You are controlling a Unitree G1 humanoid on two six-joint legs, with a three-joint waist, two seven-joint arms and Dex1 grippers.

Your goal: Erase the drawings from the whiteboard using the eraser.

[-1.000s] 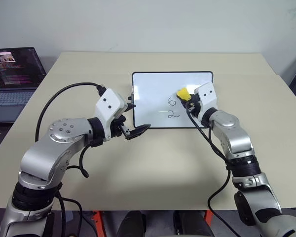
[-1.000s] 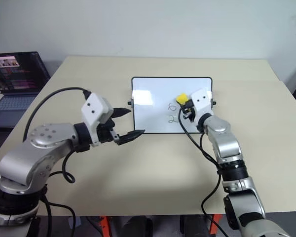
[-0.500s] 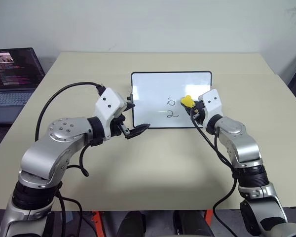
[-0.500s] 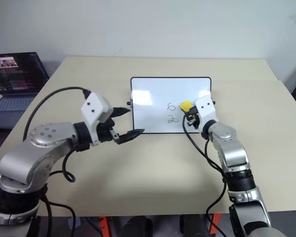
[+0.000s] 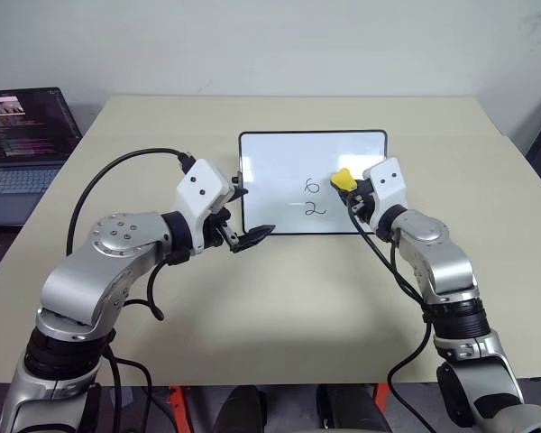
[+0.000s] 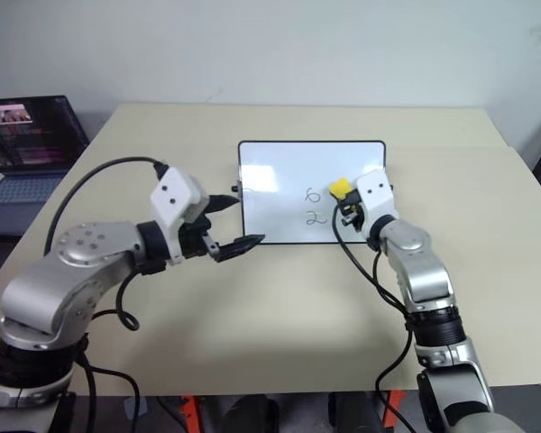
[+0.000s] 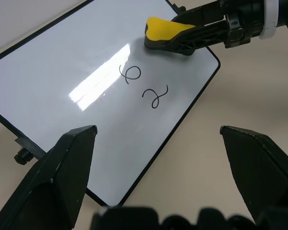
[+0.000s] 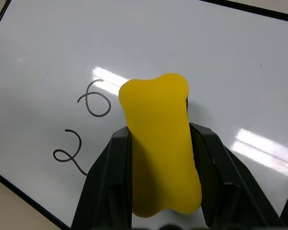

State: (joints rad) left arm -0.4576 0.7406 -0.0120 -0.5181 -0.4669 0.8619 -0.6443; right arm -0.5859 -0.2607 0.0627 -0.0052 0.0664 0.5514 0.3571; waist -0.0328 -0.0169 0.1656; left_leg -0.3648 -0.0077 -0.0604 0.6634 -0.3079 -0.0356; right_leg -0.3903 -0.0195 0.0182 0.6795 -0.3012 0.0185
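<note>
I see the right gripper [image 8: 158, 191] clamping the yellow oblong eraser [image 8: 159, 143], long axis along the fingers, over the glossy black-framed whiteboard [image 5: 270, 171] beside the drawings [image 5: 314, 198]. Left gripper [image 7: 173, 158] fingers spread wide.

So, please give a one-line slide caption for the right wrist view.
Right gripper holds the yellow eraser above the whiteboard, beside the drawings.

A beige desk [image 5: 298, 298] carries the scene, its far edge near a pale wall [image 5: 270, 45]. Off the desk's left edge, lower down, an open laptop [image 5: 18, 144] sits with a lit screen showing coloured text lines.
</note>
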